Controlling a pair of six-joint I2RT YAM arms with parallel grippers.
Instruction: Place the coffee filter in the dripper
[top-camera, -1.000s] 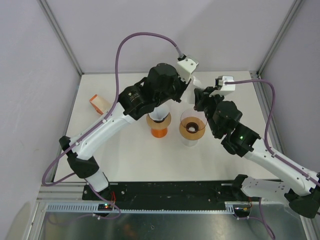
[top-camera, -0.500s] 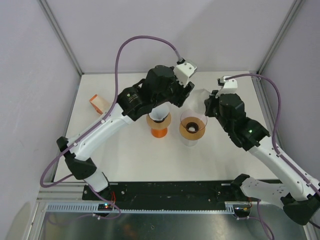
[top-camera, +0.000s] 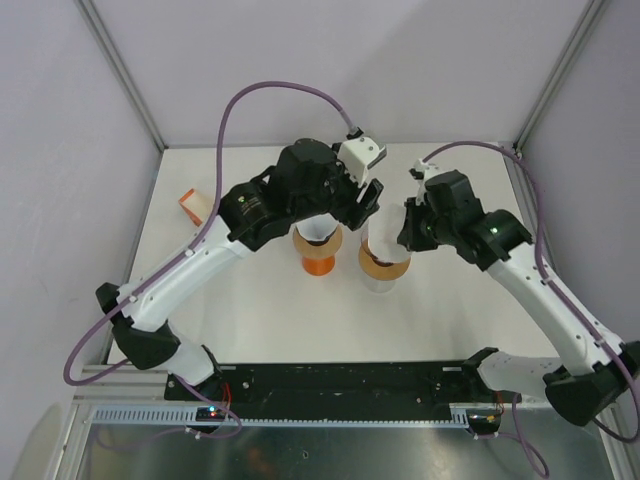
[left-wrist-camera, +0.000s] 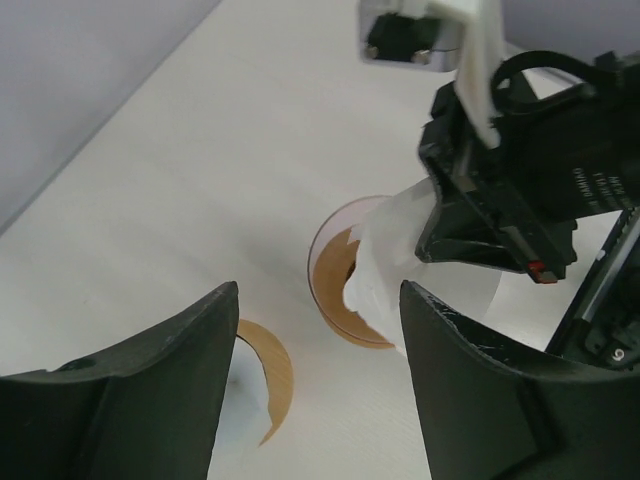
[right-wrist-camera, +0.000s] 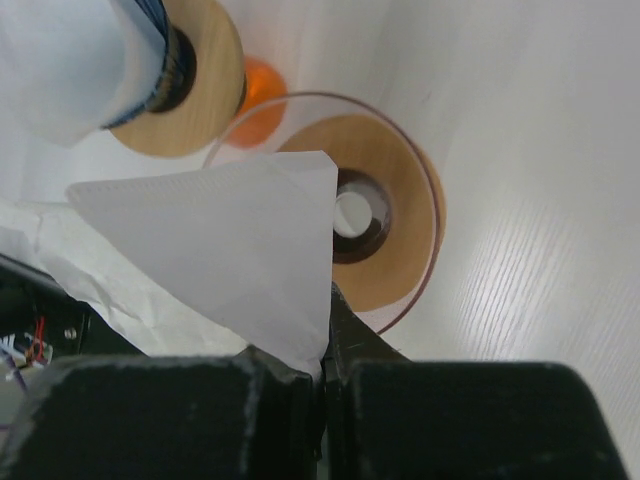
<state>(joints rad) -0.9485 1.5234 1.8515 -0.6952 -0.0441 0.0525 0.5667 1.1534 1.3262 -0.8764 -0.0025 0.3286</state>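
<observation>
Filter paper, the coffee filter (right-wrist-camera: 230, 240), sits pinched tight in the right gripper (right-wrist-camera: 323, 345), partly over the dripper (right-wrist-camera: 408, 250); the left gripper (left-wrist-camera: 315, 300) hovers nearby, jaws spread, empty.

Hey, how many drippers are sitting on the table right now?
2: an orange-based dripper at centre, and a glass dripper just right of it, below the coffee filter pinched by the right end effector.

Two robot arms (top-camera: 190, 270), two grippers, left gripper (left-wrist-camera: 318, 290) and right gripper (right-wrist-camera: 326, 330), two purple cables (top-camera: 270, 88), two drippers, clear dripper (top-camera: 388, 270) and orange-based dripper (top-camera: 318, 263), one gripped paper filter (right-wrist-camera: 230, 240), one small orange block (top-camera: 195, 205), one white table (top-camera: 270, 320), one black base rail (top-camera: 340, 380).
</observation>
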